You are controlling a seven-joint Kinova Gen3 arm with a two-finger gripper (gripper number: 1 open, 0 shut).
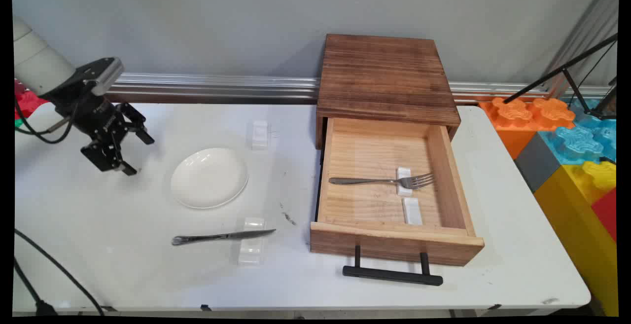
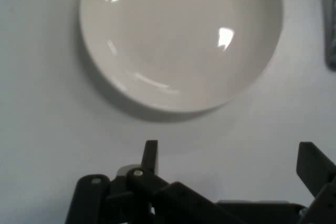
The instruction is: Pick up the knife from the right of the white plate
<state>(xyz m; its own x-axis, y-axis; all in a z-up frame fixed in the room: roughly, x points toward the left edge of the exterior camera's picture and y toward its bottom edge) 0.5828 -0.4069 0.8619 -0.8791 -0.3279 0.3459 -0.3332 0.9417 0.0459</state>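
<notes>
Plate [image 1: 209, 177], round, glossy white ceramic, is sitting on the smooth white table [image 1: 123, 274], at three o'clock from the black gripper [image 1: 139, 155], whose jaws are hanging wide apart, gripping nothing. At the plate's five o'clock a slim steel knife [image 1: 222, 236] is resting across a clear block [image 1: 252, 246].

Plate [image 1: 209, 177] mid-table; knife [image 1: 223, 236] at its 6 o'clock, drawer [image 1: 392, 186] at 3. Fork [image 1: 382, 181] lies in drawer.
</notes>
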